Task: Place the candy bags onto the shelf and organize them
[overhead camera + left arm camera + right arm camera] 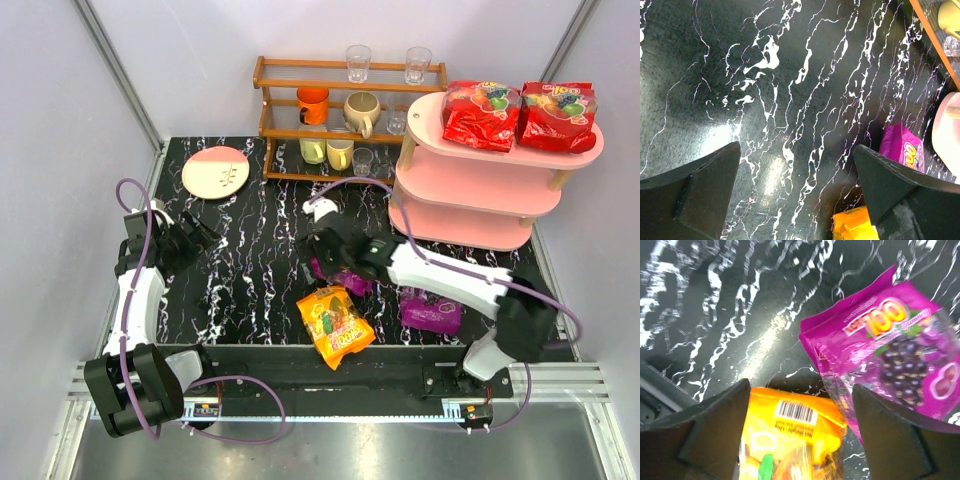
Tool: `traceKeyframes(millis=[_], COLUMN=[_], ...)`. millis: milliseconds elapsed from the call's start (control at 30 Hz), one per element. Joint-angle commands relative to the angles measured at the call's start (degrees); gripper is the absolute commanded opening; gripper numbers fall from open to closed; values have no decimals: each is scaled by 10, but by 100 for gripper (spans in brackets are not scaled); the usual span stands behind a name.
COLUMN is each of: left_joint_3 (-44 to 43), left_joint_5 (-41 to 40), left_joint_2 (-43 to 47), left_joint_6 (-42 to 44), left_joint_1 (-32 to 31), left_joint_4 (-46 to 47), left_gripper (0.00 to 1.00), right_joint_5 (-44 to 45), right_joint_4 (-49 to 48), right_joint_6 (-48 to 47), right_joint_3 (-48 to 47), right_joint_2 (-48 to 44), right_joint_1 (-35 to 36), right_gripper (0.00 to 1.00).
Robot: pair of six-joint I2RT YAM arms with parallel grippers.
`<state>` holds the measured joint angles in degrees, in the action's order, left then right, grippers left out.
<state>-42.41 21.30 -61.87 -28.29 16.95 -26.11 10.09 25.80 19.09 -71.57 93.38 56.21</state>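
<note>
Two red candy bags lie side by side on the top board of the pink shelf. An orange bag lies at the table's front edge, and it shows between the open fingers of my right gripper, which hovers above it. One purple bag lies just beyond, partly under that arm. A second purple bag rests to the right. My left gripper hangs open over bare marble at the left.
A brown wooden rack with cups and glasses stands at the back, left of the shelf. A pink and cream plate lies at the back left. The shelf's lower two boards hold nothing.
</note>
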Motion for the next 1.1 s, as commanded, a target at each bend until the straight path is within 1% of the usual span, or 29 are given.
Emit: traceKeyframes(millis=[0,33,100,133,167,200,267,300,333,367,400,433,500,533,667,733,800,833,867,967,1000,1067], left_joint_3=[-14,-14,-14,-14,-14,-14,-13,-13,-13,-13,-13,-12,-12,-13,-12,-13,-13,-13,-12,-11,-12,-13], left_joint_5=[11,11,13,13,13,12,12,11,12,11,10,10,9,9,10,10,11,12,11,11,10,11], left_joint_2=[4,5,4,4,5,5,6,6,7,7,7,6,8,7,4,3,3,5,6,7,6,4], left_joint_6=[7,6,6,7,6,7,7,7,7,7,7,7,7,7,7,6,7,7,7,7,8,7], left_joint_1=[4,4,5,4,4,4,5,5,4,4,3,4,5,5,5,4,4,4,5,5,4,4], left_joint_4=[10,10,11,11,11,11,10,10,11,9,10,10,10,10,10,10,10,10,10,10,9,10], left_gripper=[99,99,99,99,99,99,99,99,99,99,99,99,99,99,99,99,99,99,99,99,99,99], right_joint_5=[22,67,93,118,121,116,70,48,-9,-29,-46,-71,-94,-118,-172,-208,-224,-235,-241,-233,-210,-194], right_joint_4=[-132,-125,-96,-62,-50,-43,-49,-60,-78,-79,-77,-76,-76,-81,-91,-78,-58,-36,-28,-15,-16,-16], right_joint_6=[-30,-27,-15,2,9,9,-12,-59,-88,-112,-148,-164,-188,-211,-238,-252,-264,-266,-270,-278,-273,-264], right_joint_3=[58,68,85,89,99,106,131,141,150,158,158,157,157,157,143,129,96,85,66,48,43,31], right_joint_2=[-161,-176,-196,-196,-196,-194,-190,-191,-189,-182,-179,-176,-174,-173,-154,-116,-81,-43,-24,32,43,71], right_joint_1=[-7,-17,-62,-78,-107,-120,-136,-138,-138,-138,-138,-138,-138,-139,-147,-151,-151,-152,-151,-151,-151,-152], right_gripper=[99,100,100,100,100,95,90,89,89,89,91,96,100,100,100,100,100,100,100,98,95,90])
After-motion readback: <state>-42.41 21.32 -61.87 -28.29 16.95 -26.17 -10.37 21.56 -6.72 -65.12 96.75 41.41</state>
